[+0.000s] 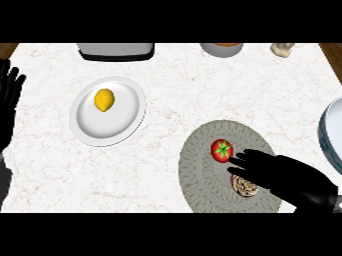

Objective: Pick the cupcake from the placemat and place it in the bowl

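Fingers (242, 159) of the right hand (292, 180) relaxed and straight over the placemat (203, 150), holding nothing, just above the cupcake (243, 185), beside a tomato (222, 150). Reach step, by the look of it; next, curling round the cupcake and carrying it right of the placemat to the bowl (340, 135). Left hand (0, 105) resting open, far left of the placemat.

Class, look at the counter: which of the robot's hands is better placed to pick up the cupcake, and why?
The right hand: it is over the placemat, partly covering the cupcake. The left hand rests open at the far left edge, beyond the plate.
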Controlling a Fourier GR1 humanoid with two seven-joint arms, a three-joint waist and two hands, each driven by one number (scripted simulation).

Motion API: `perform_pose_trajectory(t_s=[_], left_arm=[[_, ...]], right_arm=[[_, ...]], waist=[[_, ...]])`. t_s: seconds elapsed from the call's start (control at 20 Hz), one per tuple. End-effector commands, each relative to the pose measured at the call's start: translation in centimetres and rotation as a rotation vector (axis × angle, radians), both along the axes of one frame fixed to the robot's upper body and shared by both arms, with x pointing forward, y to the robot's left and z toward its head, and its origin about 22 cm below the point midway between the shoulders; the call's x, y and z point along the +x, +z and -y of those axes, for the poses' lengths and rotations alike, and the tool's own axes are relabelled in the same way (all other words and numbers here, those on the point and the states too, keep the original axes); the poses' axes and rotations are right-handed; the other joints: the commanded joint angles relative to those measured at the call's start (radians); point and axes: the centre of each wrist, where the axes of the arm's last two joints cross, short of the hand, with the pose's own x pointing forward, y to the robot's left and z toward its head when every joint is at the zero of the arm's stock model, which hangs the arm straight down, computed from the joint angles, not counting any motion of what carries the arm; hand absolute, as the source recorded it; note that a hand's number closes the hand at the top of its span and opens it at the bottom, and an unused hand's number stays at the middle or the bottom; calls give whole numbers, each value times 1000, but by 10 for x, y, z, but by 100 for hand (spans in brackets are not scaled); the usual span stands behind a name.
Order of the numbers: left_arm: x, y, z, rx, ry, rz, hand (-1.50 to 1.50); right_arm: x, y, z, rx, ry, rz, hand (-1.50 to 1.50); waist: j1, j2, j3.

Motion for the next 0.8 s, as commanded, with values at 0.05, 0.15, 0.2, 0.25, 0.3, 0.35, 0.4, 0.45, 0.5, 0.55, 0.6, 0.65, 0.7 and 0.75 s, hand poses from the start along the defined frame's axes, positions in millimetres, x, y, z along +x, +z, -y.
perform_pose_trajectory(t_s=[0.05, 0.15, 0.2, 0.25, 0.3, 0.35, 0.4, 0.45, 0.5, 0.55, 0.6, 0.65, 0.7, 0.75], left_arm=[[12, 15, 9, -13, -11, 11, 0], [12, 12, -12, -11, -8, 7, 0], [3, 4, 11, 23, 1, 13, 0], [7, -18, 16, 3, -7, 1, 0], [-6, 2, 8, 6, 3, 1, 0], [3, -4, 6, 12, -4, -2, 0], [-14, -7, 5, 4, 11, 1, 0], [4, 2, 3, -3, 5, -5, 0], [7, 8, 5, -5, 1, 3, 0], [-7, 6, 14, -2, -20, -20, 0], [-5, -2, -1, -15, -3, -9, 0], [5, 10, 2, 10, 6, -18, 0], [7, -7, 8, 15, -7, -2, 0], [4, 0, 3, -11, -9, -4, 0]], right_arm=[[9, -13, -10, -44, 17, -9, -150], [-13, -36, -11, -38, -3, -10, -150], [6, -13, -3, -50, -22, -4, -150], [-1, -29, -20, -71, 1, 8, -150], [3, -29, -11, -51, -3, 0, -150], [10, -36, -15, -72, -6, 9, -150], [-3, -52, -15, -60, -1, 4, -150], [5, -53, -23, -47, 8, -1, -150], [-5, -38, -15, -60, -11, -18, -150], [14, -41, -26, -47, -6, -7, -150], [12, -54, -11, -79, -15, -15, -150], [2, -59, -23, -79, -18, -13, -150], [-3, -59, -15, -84, -18, -8, -150], [16, -51, 4, -80, -34, -8, -150]], waist=[[0, 0, 0], [-3, 0, 0], [-1, 0, 0], [-2, 1, 0], [1, 0, 0], [1, 0, 0], [2, 0, 0], [0, 0, 0], [-3, 0, 0], [2, 0, 0], [1, 0, 0], [-1, 0, 0], [-3, 0, 0], [-1, 0, 0]])
